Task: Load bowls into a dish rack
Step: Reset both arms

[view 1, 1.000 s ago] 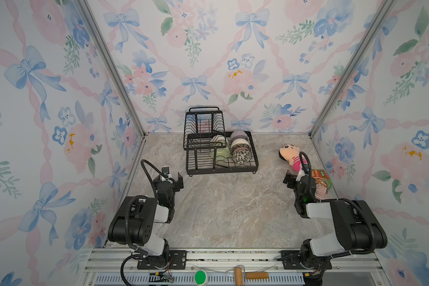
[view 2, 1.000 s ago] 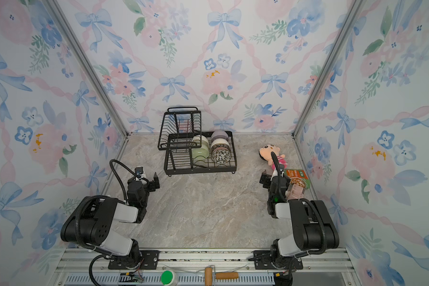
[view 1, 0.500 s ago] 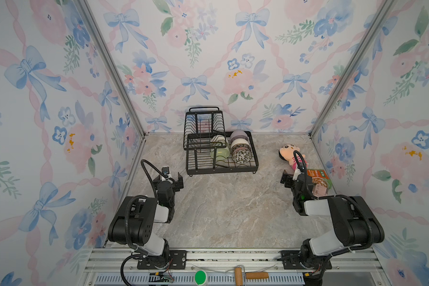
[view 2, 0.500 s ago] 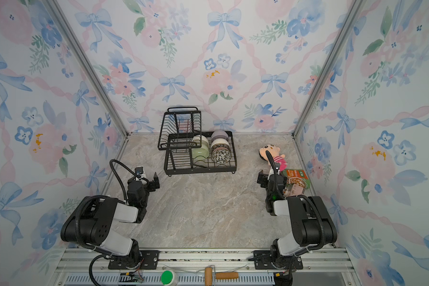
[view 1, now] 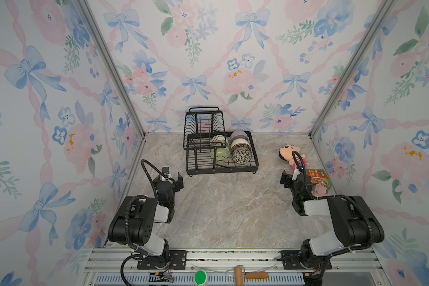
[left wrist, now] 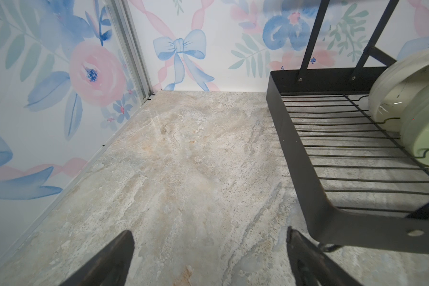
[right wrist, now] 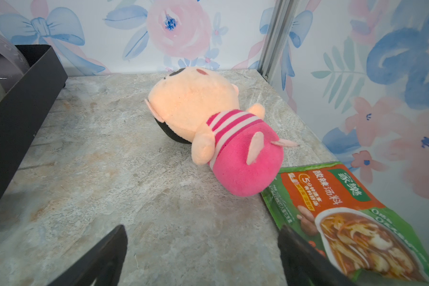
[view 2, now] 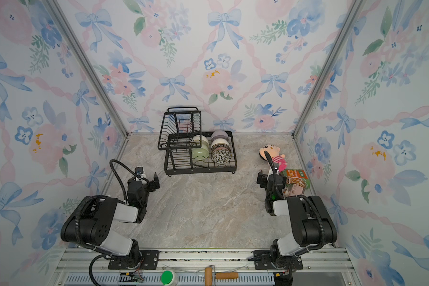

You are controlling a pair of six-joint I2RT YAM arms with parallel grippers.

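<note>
The black wire dish rack (view 1: 221,170) (view 2: 201,170) stands at the back of the table. Several bowls stand on edge in its base tray: a lavender one (view 1: 238,135), a cream one (view 1: 239,144), a leaf-patterned one (view 1: 242,156), a pale green one (view 1: 219,154) and a cream one (view 1: 218,139) under the raised basket. My left gripper (view 1: 168,182) (left wrist: 209,237) is open and empty, low over the table near the rack's front left corner (left wrist: 307,173). My right gripper (view 1: 295,179) (right wrist: 201,235) is open and empty at the right, apart from the rack.
A plush doll (view 1: 291,153) (right wrist: 208,123) in pink lies at the back right. A green and orange soup packet (view 1: 317,177) (right wrist: 344,210) lies beside my right gripper, with a small pink item (view 1: 318,190) next to it. Floral walls enclose three sides.
My right gripper has shifted slightly to the left, off the packet side. The left arm, the rack and the bowls have not moved.
</note>
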